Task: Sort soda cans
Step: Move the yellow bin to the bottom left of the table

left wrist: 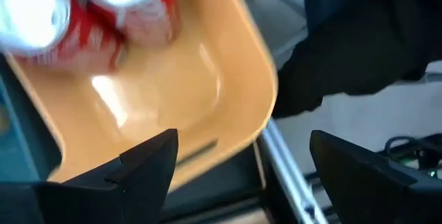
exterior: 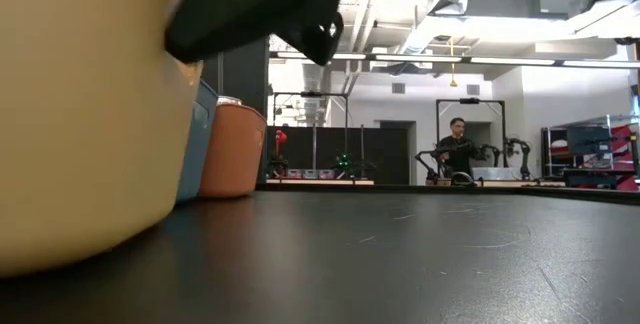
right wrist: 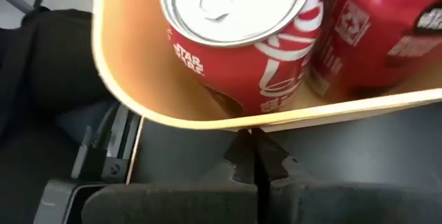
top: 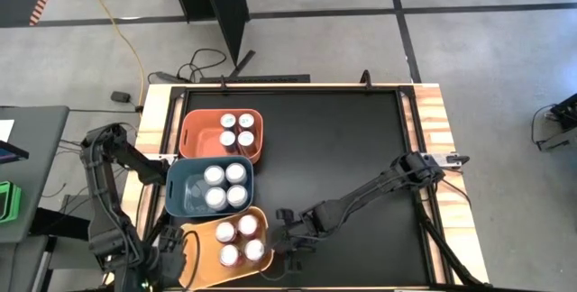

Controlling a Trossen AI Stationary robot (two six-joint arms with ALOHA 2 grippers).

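Four red soda cans stand upright in the yellow bin at the table's near left. More soda cans stand in the blue bin and in the orange bin behind it. My right gripper is shut, its tips right at the outer wall of the yellow bin, on the bin's right side. My left gripper is open over the yellow bin's bare near-left corner, with nothing between its fingers. My right gripper's shut fingertips point slanting down at the yellow bin's right wall, just under its rim. Whether they touch the wall or stop just short of it, I cannot tell.
The three bins stand in a row along the table's left side. The black mat to their right is bare. A raised wooden border frames the table. Beyond the far edge, a person stands in the room.
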